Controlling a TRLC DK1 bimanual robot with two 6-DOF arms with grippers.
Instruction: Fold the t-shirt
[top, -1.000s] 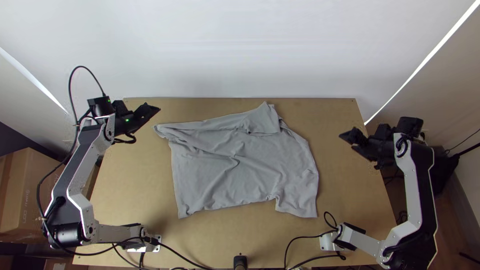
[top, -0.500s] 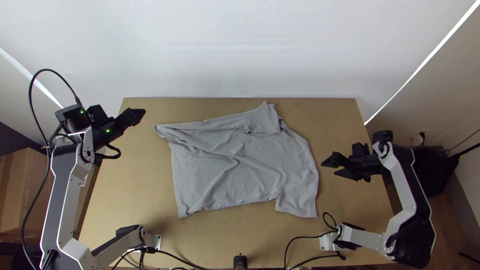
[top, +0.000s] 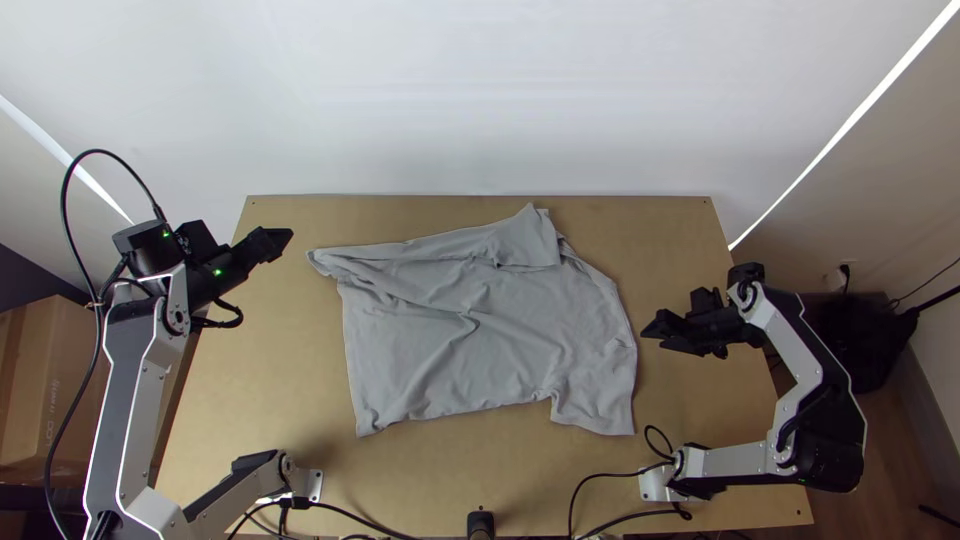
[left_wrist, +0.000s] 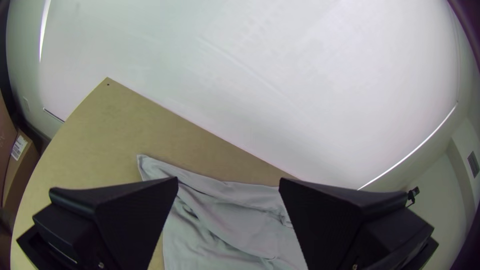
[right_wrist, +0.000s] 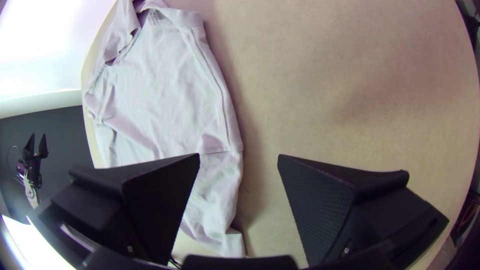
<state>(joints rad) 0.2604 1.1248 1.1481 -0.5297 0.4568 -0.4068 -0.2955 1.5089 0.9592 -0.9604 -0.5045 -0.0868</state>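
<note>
You're working with one flat, light wooden surface (top: 700, 235), its wood showing to either side of one grey t-shirt (top: 480, 330). The soft, creased cloth is lying mid-surface, mostly spread, its peak sitting just inside the far edge. Your left gripper (top: 286, 240) and right gripper (top: 656, 340) are flanking it, jaws standing wide.

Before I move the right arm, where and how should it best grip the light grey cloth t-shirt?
I'd pinch the t-shirt at its near right corner, coming from the right with open jaws straddling the edge. That corner juts out as a flat flap beside bare wooden table, and the right gripper is on that side.
</note>
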